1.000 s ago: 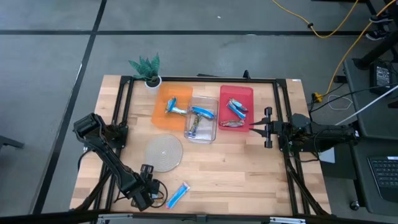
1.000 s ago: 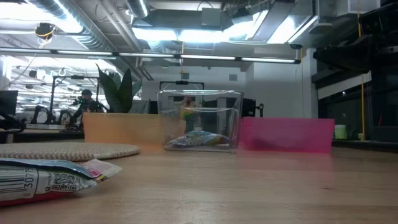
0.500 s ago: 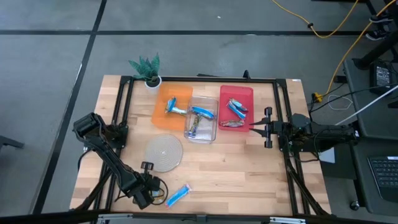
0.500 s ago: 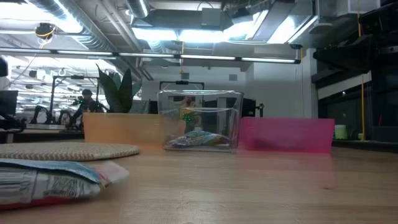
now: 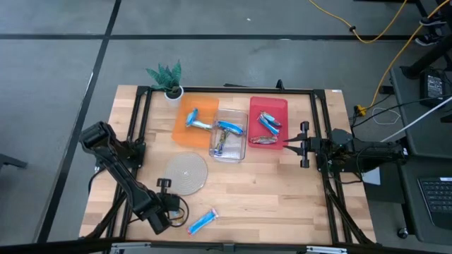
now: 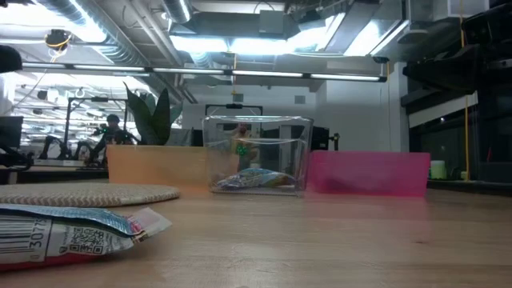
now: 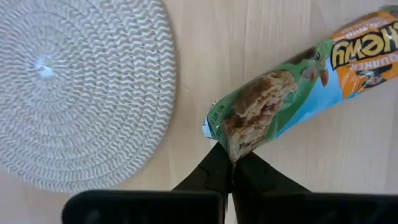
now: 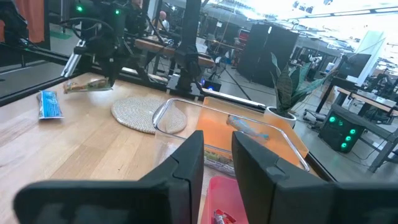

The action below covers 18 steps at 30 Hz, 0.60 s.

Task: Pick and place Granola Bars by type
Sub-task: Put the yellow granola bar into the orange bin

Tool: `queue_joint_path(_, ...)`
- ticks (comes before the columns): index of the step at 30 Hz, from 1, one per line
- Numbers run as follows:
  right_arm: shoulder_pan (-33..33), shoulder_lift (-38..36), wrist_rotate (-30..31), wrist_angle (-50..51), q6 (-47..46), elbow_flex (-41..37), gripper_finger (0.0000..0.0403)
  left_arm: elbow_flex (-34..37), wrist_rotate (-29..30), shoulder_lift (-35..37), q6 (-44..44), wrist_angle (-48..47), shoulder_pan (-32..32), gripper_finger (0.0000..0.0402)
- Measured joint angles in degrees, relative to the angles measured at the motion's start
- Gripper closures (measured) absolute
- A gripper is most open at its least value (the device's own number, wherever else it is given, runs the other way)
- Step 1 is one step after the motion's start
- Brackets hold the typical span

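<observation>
My left gripper point(image 5: 171, 209) stands near the table's front left, pointing steeply down. It is shut on a granola bar point(image 7: 292, 93) in a green, orange and tan wrapper. That bar also shows in the right wrist view point(image 8: 87, 86). In the high view the gripper hides it. A blue granola bar point(image 5: 203, 221) lies flat on the wood beside it, close to the low camera point(image 6: 64, 236). More blue-wrapped bars lie in the three bins at the back. My right gripper point(image 5: 302, 144) waits level at the table's right side, narrowly open. My left gripper pinches the bar's end point(image 7: 235, 148) between its two fingertips, coming from above and pointing steeply down. The bar sticks out sideways from the fingers, roughly level point(image 8: 87, 86). Whether its free end touches the wood I cannot tell.
A round woven mat point(image 5: 186, 173) lies just beyond my left gripper. At the back stand an orange tray point(image 5: 181, 132), a clear bin point(image 5: 244, 149) and a red bin point(image 5: 279, 106), with a small potted plant point(image 5: 168, 76) at the far left. Bare wood lies between mat and front edge.
My left gripper has risen and drawn back a little from the front edge toward the mat. The blue bar near the front edge has shifted slightly in the low view.
</observation>
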<state>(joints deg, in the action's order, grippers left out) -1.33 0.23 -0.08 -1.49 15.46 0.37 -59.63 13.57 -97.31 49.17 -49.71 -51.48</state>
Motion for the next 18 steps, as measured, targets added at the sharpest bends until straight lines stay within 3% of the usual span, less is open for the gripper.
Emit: queue_joint_path(18, 0.01, 0.00, 0.01, -0.01, 0.00, 0.00, 0.0315, -0.09, 7.17, 8.97, 2.64, -1.82, -0.04, 0.0399)
